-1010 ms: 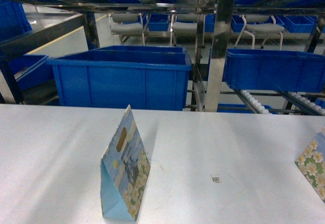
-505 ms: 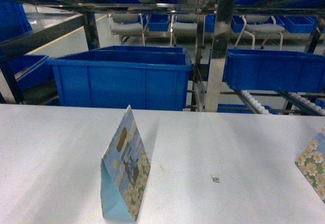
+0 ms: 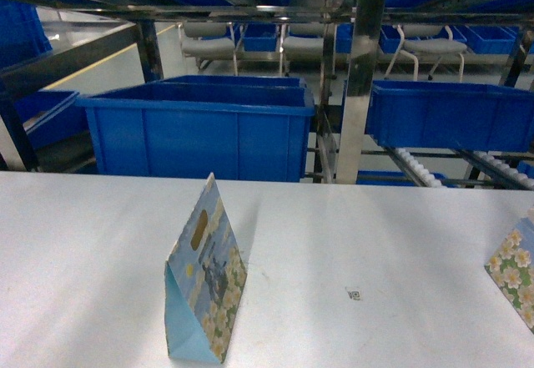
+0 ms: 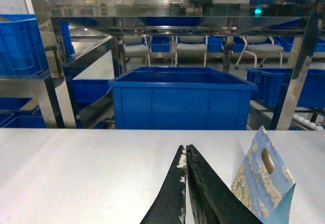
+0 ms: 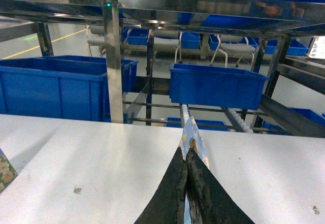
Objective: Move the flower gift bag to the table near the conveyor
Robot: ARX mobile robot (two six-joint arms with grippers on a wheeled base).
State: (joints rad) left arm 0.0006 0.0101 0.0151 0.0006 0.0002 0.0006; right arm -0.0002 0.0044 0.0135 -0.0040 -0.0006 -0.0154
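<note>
- Factory-ish room: white-grey table (image 3: 350, 234) up front, steel conveyor (image 3: 425, 168) w/ white rollers right behind it, big blue bins (image 3: 200, 130) on the rack, some chairs further back.
- Flower gift bag (image 3: 204, 280) stands upright on the table, front-left in head view, cut-out handle up top. In the left wrist cam it's just to the right of the left gripper (image 4: 186, 155), not touching afaict.
- There's a 2nd floral bag (image 3: 513, 272) at the right table edge. Right wrist cam shows what's probably that one (image 5: 194, 141) poking up right behind the right gripper (image 5: 186, 158).
- Jaws: left fingers pressed together, nothing in them. Right ones look pinched together too, but can't tell if they're clamping the bag's edge or just sitting in front of it.
- What could go wrong imo: the bag's tall and light, so if you swing an arm past it you'll prob tip it over.
- Two near-identical bags = easy to go for the wrong one, so check before you commit.
</note>
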